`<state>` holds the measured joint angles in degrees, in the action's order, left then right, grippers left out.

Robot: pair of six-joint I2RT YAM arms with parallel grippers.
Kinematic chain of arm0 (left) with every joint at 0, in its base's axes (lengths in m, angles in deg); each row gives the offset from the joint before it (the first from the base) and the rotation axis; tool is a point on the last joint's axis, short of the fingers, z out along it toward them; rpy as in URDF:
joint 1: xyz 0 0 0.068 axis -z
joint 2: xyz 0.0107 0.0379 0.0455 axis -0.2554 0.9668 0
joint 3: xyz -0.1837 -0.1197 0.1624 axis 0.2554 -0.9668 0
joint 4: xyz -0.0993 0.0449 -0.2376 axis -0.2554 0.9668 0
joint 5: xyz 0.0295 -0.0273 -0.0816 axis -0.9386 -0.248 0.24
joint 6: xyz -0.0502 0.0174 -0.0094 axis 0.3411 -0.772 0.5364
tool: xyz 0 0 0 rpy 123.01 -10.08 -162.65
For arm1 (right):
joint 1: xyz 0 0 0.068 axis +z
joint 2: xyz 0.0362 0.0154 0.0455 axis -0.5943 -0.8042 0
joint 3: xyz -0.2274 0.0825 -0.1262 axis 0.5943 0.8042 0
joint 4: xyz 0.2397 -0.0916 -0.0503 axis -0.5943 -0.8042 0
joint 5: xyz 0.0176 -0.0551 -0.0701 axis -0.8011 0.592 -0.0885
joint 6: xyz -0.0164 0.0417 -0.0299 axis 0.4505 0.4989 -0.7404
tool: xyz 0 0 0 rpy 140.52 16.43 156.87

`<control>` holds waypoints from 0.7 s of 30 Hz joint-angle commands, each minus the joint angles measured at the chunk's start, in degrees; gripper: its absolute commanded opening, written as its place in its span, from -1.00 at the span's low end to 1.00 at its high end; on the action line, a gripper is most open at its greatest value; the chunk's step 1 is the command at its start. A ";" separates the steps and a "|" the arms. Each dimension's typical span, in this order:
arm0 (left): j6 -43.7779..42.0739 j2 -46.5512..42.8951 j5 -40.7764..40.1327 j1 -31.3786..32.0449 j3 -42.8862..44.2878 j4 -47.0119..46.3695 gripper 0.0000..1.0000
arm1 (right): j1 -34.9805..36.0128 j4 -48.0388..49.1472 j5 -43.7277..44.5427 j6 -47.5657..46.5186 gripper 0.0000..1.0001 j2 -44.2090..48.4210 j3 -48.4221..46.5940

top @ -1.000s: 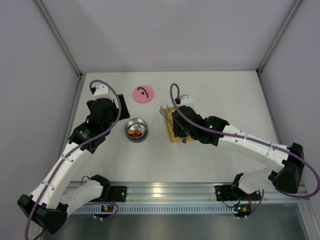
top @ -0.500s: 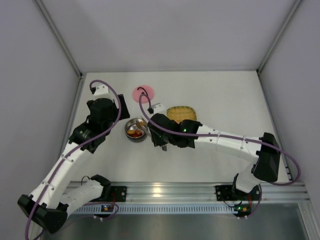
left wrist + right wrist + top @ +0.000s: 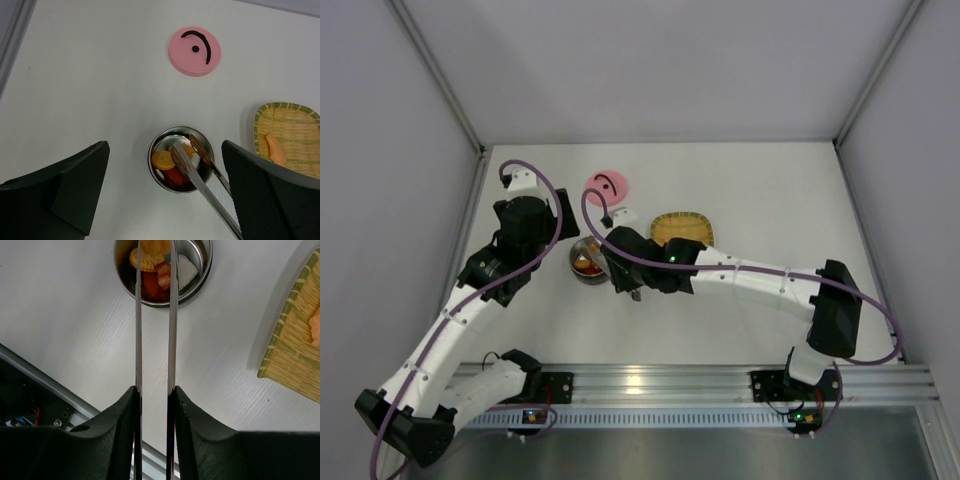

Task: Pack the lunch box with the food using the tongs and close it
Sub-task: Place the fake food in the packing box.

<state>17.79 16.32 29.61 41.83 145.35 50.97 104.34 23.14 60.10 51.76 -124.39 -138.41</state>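
Observation:
The lunch box (image 3: 152,159) is a small steel bowl, with its rim also in the right wrist view (image 3: 207,265) and in the top view (image 3: 576,272). Food lies inside: a round slice of corn, a red piece (image 3: 176,177) and a white piece (image 3: 186,270). My right gripper (image 3: 154,390) is shut on the tongs (image 3: 138,340), whose tips (image 3: 184,156) hang over the bowl, slightly apart. I cannot tell if they hold a piece. My left gripper (image 3: 165,145) hovers open to the left of the bowl, touching nothing. The pink lid (image 3: 194,51) lies flat beyond it.
A yellow woven tray (image 3: 292,116) sits right of the bowl with one orange piece (image 3: 276,149) on it. In the top view my right arm (image 3: 740,280) stretches across in front of the tray (image 3: 682,228). The lid (image 3: 607,187) lies near the back wall.
My right arm has swung left from the woven tray to the lunch box, carrying the tongs with it. The left arm has not moved.

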 commanded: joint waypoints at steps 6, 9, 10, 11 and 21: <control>-0.46 0.03 -1.10 -0.22 1.03 -1.27 0.98 | 1.03 3.29 0.61 -1.13 -0.32 0.03 -4.02; -0.38 0.04 -1.10 -0.31 0.94 -1.27 0.98 | 1.12 3.20 0.79 -1.21 -0.25 0.47 -3.93; -0.38 0.12 -1.10 -0.22 0.94 -1.27 0.98 | 1.12 3.20 0.79 -1.13 -0.23 0.47 -3.93; -0.46 0.04 -1.10 -0.31 1.03 -1.27 0.98 | 1.03 3.11 1.05 -1.13 -0.21 0.56 -3.84; -0.46 0.12 -1.19 -0.31 0.94 -1.27 0.98 | 1.03 1.01 4.12 -1.30 -0.17 3.80 -3.05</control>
<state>17.79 16.32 29.59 41.83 145.35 50.97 104.34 23.07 61.19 50.79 -124.72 -139.42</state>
